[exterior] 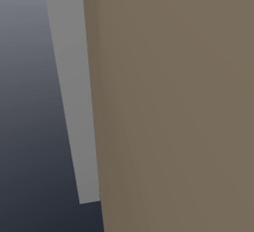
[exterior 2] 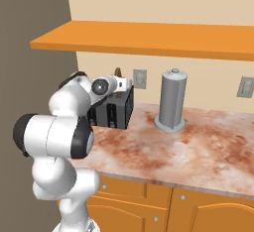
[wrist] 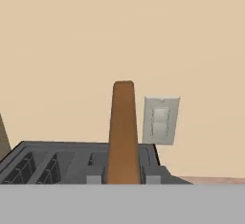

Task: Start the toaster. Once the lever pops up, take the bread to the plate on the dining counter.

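We find the bread (wrist: 123, 132) standing on edge between the jaws, which are clamped on its lower end, its bottom edge cut off from the hand view. It rises above the black toaster (exterior 2: 112, 109) on the marbled surface (exterior 2: 198, 146). From the right base view the arm hides the grip itself.

Pinkish-brown marbled surface (exterior 2: 198, 146) runs along the beige wall, orange cabinet fronts (exterior 2: 149, 208) below it. Black toaster (exterior 2: 115, 109) sits on it at the left end, close to the wall, just beside the brown side panel. Grey cylinder canister (exterior 2: 171, 99) stands upright on a round base to the right of the toaster, apart from it, also near the wall. Orange shelf (exterior 2: 149, 37) hangs above the surface. In my hand view the toaster top with its slots is just below me.
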Tool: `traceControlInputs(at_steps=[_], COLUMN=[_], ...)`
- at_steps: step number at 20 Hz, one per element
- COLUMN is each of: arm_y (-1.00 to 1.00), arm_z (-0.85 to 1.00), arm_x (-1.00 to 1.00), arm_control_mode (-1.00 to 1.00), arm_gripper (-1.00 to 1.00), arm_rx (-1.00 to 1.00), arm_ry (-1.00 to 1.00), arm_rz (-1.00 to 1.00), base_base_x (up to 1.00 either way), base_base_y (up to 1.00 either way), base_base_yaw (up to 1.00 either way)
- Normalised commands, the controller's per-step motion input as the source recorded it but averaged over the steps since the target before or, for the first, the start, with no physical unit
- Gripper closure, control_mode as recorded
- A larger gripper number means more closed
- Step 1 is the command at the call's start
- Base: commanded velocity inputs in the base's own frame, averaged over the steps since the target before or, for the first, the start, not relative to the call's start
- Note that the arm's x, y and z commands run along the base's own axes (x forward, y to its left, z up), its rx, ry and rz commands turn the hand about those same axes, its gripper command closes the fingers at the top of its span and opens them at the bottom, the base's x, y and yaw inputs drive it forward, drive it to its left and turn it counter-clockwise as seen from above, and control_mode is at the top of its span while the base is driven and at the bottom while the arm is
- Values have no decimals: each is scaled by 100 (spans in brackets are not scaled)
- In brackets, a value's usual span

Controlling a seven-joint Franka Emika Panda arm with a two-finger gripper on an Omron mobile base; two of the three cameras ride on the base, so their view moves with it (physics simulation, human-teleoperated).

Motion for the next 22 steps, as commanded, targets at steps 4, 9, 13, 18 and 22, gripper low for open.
traceControlInputs(at_steps=[4,9,13,18,22], arm_y=[-12,-7,-2,0,0], arm_z=[52,61,55,75,77], arm_x=[-59,-59,-50,-41,-49], arm_control_mode=[-100,-100,-100,-100,-100], arm_gripper=[100,100,100,100,100], arm_rx=[0,0,0,0,0], arm_ry=[0,1,4,12,15], arm_rz=[0,-3,-1,-3,-4], base_base_x=[0,0,0,0,0], base_base_y=[0,0,0,0,0], base_base_yaw=[0,0,0,0,0])
